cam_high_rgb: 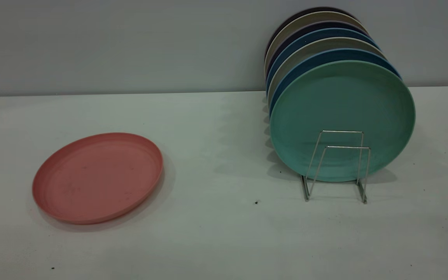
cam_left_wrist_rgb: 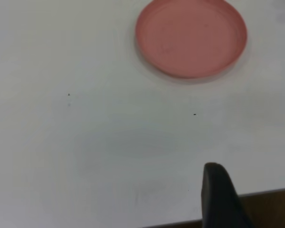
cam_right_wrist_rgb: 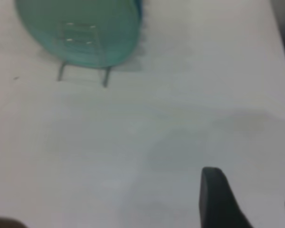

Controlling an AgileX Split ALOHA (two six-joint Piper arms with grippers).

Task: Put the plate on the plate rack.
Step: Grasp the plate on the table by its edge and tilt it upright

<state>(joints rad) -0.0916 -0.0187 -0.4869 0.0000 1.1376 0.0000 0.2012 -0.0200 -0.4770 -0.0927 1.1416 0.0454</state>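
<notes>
- Left gripper [cam_left_wrist_rgb: 249,197] first: in its wrist view we get one dark finger [cam_left_wrist_rgb: 221,199] and a sliver of the other at the frame edge, a wide gap between them, nothing held, hanging over the near table edge.
- Right gripper [cam_right_wrist_rgb: 247,199] looks the same to us in its own wrist view: spread apart, empty, above bare tabletop.
- From the exterior view we see neither arm at all.
- We find the plate [cam_high_rgb: 98,177] lying flat on the white table [cam_high_rgb: 224,233], well apart from the plate rack [cam_high_rgb: 336,165].
- Only the exterior view shows us the row behind the teal-green plate [cam_high_rgb: 342,116]: blue and grey rims, each mostly covered by the one in front.
- Right wrist view gives us just the teal plate, cut off, and faint rack wires.
- Left wrist view shows us the pink plate alone, no rack.
</notes>
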